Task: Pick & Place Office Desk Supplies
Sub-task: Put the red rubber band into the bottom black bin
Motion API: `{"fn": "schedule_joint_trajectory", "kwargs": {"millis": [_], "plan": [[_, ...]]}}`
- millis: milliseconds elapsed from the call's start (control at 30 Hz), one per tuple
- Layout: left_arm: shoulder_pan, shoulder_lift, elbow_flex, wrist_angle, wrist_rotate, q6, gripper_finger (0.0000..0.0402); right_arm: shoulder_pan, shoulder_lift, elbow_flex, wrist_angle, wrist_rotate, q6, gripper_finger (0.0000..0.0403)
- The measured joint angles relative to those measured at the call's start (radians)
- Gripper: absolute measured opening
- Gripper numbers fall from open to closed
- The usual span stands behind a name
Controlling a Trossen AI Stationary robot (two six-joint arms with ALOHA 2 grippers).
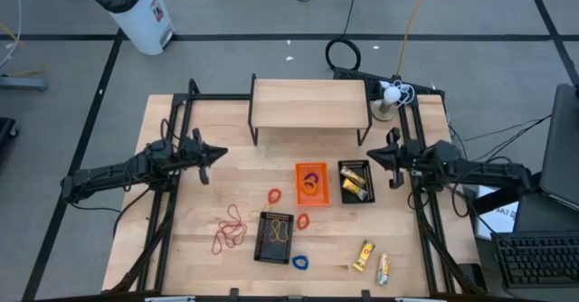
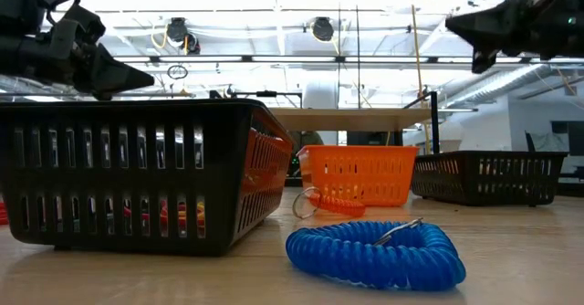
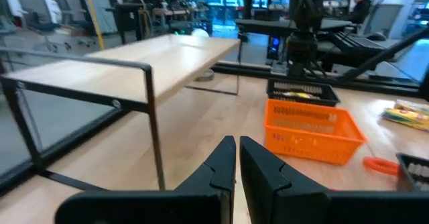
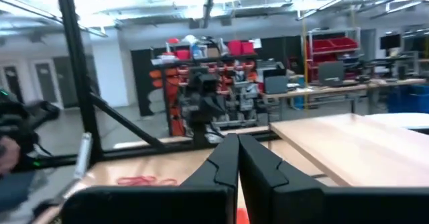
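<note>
Both grippers, left (image 1: pixel 213 154) and right (image 1: pixel 377 155), hover pinched shut and empty above the wooden table (image 1: pixel 208 202). Your thin red rubber-band loops (image 1: pixel 230 230) lie loose near its front-left edge. Descend still closed and you'll likely shove them aside.

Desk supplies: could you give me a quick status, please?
Left gripper and right gripper shut, empty, raised. Rubber bands and yellow packets loose on table. Nothing obstructing.

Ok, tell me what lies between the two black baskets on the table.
In the high view, the orange basket sits between the near black basket and the far black basket, with an orange ring lying just before it.
</note>
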Motion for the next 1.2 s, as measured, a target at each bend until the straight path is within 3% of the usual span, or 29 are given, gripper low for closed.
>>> {"fn": "schedule_joint_trajectory", "kwargs": {"millis": [267,567,767,1033,1200], "plan": [[0.000,0.000,0.000,0.065,-0.021,0.011,0.0021,0.000,0.000,-0.041,0.043,0.045,-0.039,0.0000],[0.000,0.000,0.000,0.129,-0.011,0.150,0.0021,0.000,0.000,-0.046,0.043,0.046,-0.042,0.0000],[0.000,0.000,0.000,0.151,-0.019,0.032,0.0021,0.000,-0.001,-0.115,0.229,0.087,-0.043,0.0000],[0.000,0.000,0.000,0.151,-0.037,-0.069,0.0021,0.006,0.011,-0.119,0.203,0.122,-0.027,0.0000],[0.000,0.000,0.000,0.133,-0.040,-0.135,0.0021,0.006,0.030,-0.120,0.201,0.068,-0.046,0.0000]]}}
